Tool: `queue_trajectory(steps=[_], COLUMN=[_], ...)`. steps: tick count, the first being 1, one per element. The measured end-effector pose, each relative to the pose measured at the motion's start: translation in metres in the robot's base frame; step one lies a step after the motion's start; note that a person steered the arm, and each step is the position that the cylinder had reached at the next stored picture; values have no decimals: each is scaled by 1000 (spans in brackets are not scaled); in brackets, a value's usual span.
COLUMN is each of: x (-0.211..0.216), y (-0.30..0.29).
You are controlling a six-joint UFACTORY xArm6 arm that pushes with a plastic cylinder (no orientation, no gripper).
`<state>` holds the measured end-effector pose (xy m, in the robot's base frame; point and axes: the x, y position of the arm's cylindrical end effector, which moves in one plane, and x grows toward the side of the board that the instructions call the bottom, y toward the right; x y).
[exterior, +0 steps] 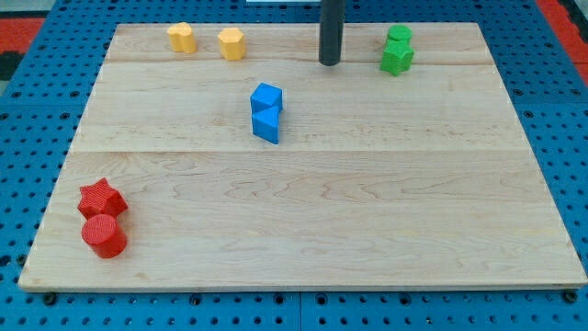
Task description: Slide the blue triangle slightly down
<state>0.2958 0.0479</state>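
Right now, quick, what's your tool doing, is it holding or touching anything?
My tip: a bare rod, nothing to open or close, holding nothing.
It touches no block, sitting toward the view's top and right of the blue triangle, left of the green blocks.

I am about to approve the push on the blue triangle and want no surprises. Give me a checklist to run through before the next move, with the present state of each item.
1. My tip in view: ok, near the view's top.
2. Tip touching the blue triangle: not ok, it stands apart, up and to the view's right.
3. Blue cube sits directly above the triangle, touching it: not ok, it blocks a straight push down.
4. Board below the triangle free: ok.
5. Green blocks clear of the tip: ok.
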Motion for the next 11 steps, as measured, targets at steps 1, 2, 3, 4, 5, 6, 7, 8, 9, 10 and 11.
queue_trajectory(steps=[1, 2, 3, 4, 5, 6, 7, 8, 9, 10, 11], x=[54, 100, 102, 83, 87, 140, 152, 120, 131, 201, 182], y=[-50, -116, -141, -100, -58, -80, -139, -140, -173, -193, -149])
